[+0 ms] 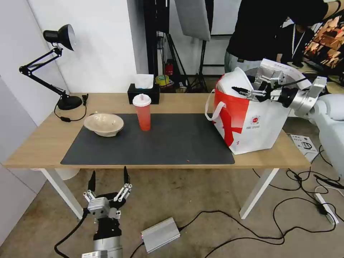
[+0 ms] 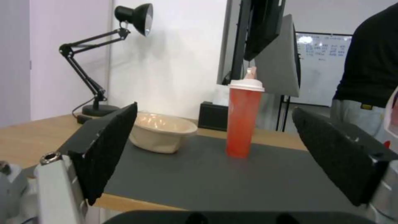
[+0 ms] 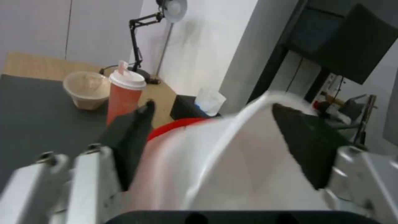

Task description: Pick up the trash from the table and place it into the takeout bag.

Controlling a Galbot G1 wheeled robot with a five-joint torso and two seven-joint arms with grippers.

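On the light-wood table [image 1: 36,143] with its dark grey mat [image 1: 172,143], a shallow beige bowl [image 1: 104,124] [image 2: 161,130] [image 3: 86,88] and a red drink cup with a white lid [image 1: 143,112] [image 2: 243,118] [image 3: 124,96] stand at the left. The white-and-red takeout bag [image 1: 261,129] stands at the right end. A large white bowl [image 1: 231,83] [image 3: 232,161] leans on edge in the bag's mouth. My right gripper [image 1: 243,85] [image 3: 212,107] hovers over the bag, open, its fingers either side of that bowl. My left gripper [image 1: 109,172] [image 2: 214,109] is held open in front of the table's front edge.
A black tissue box [image 1: 143,94] sits behind the cup and a black desk lamp [image 1: 61,64] stands at the far left corner. A person stands right behind the bag. Cables and a grey power box [image 1: 160,234] lie on the floor under the table.
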